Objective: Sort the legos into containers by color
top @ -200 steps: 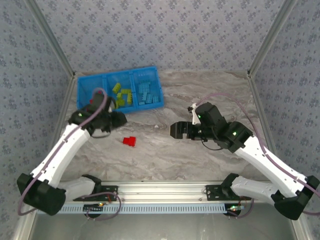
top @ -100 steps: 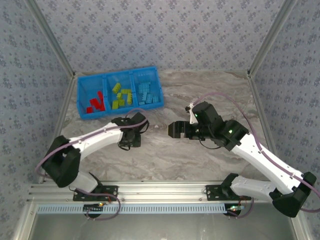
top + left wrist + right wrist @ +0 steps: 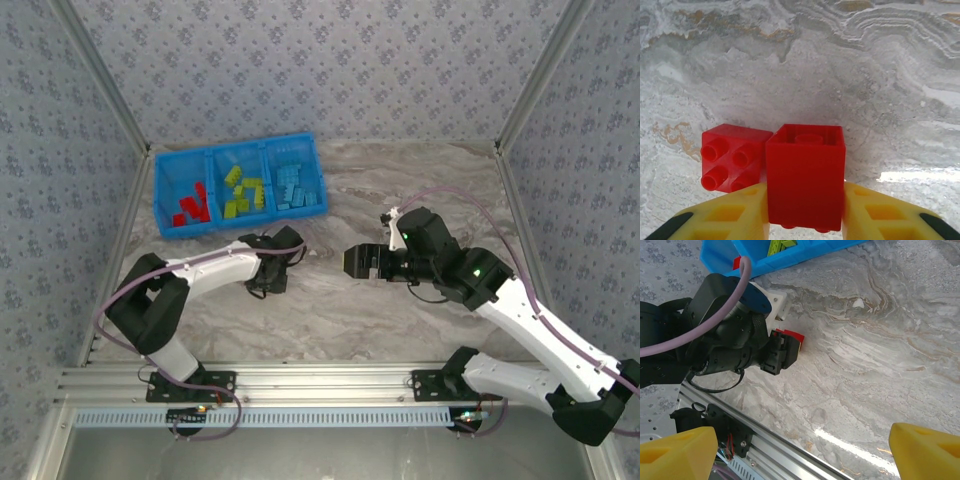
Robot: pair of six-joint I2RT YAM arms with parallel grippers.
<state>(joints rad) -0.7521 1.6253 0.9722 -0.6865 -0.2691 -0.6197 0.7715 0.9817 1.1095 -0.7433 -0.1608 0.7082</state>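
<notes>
The left gripper [image 3: 268,282] has swung away from the tray [image 3: 160,200] and come down on the table [image 3: 340,310], where its fingers [image 3: 735,215] now clamp a red brick [image 3: 805,175]. Its elbow has shifted inward, and the right gripper [image 3: 352,262] has stayed where it was.

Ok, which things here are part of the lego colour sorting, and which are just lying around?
Belongs: bright blue plastic three-compartment tray; red bricks, lime green bricks and light blue bricks inside it; red plastic brick in the left tool; second red brick lying beside it.
Bystanders: grey marbled tabletop; small white speck; aluminium rail.
</notes>
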